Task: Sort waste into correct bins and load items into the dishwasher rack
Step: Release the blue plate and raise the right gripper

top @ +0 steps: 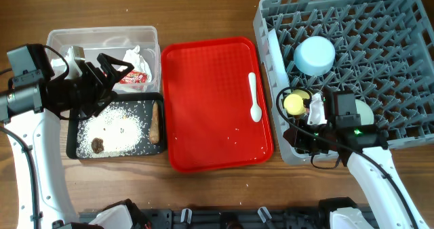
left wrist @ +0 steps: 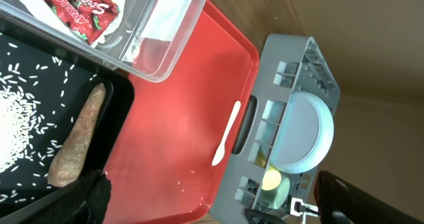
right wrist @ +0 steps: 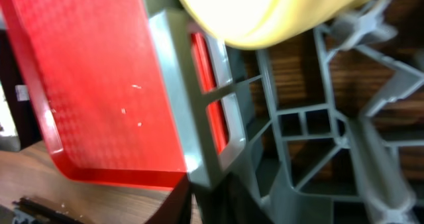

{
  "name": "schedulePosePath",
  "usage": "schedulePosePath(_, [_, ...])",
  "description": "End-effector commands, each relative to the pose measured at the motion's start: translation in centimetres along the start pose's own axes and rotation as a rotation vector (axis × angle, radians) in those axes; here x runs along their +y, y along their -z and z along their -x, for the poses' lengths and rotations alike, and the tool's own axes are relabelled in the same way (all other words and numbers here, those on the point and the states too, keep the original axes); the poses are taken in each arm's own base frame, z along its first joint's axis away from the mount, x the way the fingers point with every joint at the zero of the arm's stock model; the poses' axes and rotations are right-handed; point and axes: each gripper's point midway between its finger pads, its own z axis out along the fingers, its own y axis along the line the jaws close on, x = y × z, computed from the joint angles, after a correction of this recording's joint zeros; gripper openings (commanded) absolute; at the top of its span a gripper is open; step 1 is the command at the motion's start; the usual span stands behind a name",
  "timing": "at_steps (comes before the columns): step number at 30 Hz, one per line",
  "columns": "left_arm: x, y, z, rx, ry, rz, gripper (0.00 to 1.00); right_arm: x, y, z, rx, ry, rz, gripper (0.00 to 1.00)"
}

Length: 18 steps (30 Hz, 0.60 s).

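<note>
My left gripper (top: pixel 102 72) (left wrist: pixel 215 209) hangs open and empty over the edge between the clear tub (top: pixel 61 39) and the black tray (top: pixel 71 148). The tub holds a crumpled tissue (top: pixel 135 55) and a red wrapper (top: pixel 134 78) (left wrist: pixel 79 8). Rice (top: pixel 115 124), dark bits (top: pixel 98 145) and a brown stick (top: pixel 155 120) (left wrist: pixel 76 141) lie in the black tray. My right gripper (top: pixel 310 117) (right wrist: pixel 191 207) is shut on the rim at the dishwasher rack's (top: pixel 407 26) front left corner, beside the yellow cup (top: pixel 293 103) (right wrist: pixel 265 12). The rack also holds a blue plate (top: pixel 274 49) and a green bowl (top: pixel 364 114).
A flat red tray (top: pixel 203 120) (left wrist: pixel 179 118) (right wrist: pixel 86 85) lies between the bins and the rack, with the white spoon (top: pixel 254 97) (left wrist: pixel 225 134) near its right edge. Bare wooden table shows along the front and back edges.
</note>
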Motion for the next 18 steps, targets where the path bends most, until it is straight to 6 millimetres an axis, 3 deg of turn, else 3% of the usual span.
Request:
schedulePosePath(1, [-0.4, 0.6, 0.2, -0.022, -0.026, -0.009, 1.0, -0.9, -0.6, 0.0, -0.006, -0.018, -0.046, 0.12])
schedulePosePath(15, [-0.4, 0.6, 0.2, -0.022, -0.026, -0.009, 1.0, 0.5, -0.5, 2.1, -0.084, -0.029, 0.017, 0.13])
schedulePosePath(18, [-0.4, 0.6, 0.2, -0.022, -0.026, -0.009, 1.0, 0.4, -0.5, 2.0, -0.08, -0.029, 0.015, 0.2])
